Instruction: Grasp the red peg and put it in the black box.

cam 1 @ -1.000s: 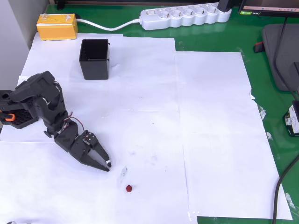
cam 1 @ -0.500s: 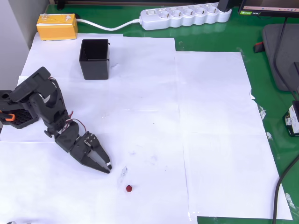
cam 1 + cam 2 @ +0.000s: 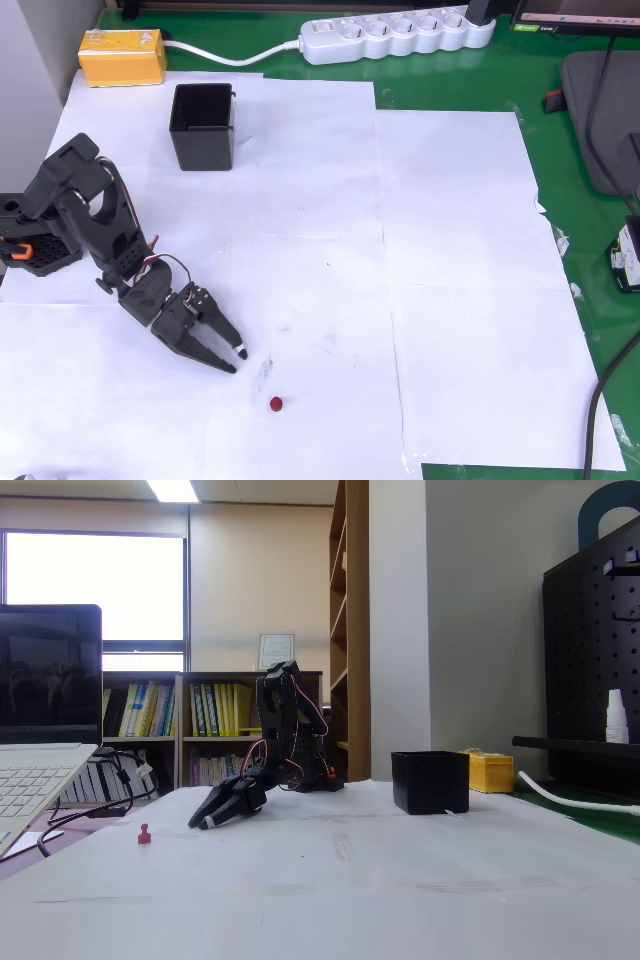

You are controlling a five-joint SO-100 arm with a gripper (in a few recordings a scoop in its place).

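Observation:
The red peg (image 3: 276,404) stands on the white paper near the front edge; in the fixed view the peg (image 3: 144,834) is at the left. My black gripper (image 3: 238,360) is low over the paper, up and to the left of the peg with a short gap between them. Its fingers are parted a little and hold nothing. In the fixed view the gripper (image 3: 204,823) points down toward the peg's side. The black box (image 3: 203,150) stands upright at the back left, far from the gripper; the fixed view has the box (image 3: 430,783) to the right of the arm.
A yellow block (image 3: 122,56) and a white power strip (image 3: 395,36) lie along the back edge. White paper sheets (image 3: 450,250) cover the green mat. A laptop (image 3: 40,740) and cables sit beyond the peg in the fixed view. A dark pad (image 3: 605,110) lies at the right.
The arm has stretched out a bit, carrying the gripper slightly right toward the peg. Its fingers have spread a little. Peg and box have not moved.

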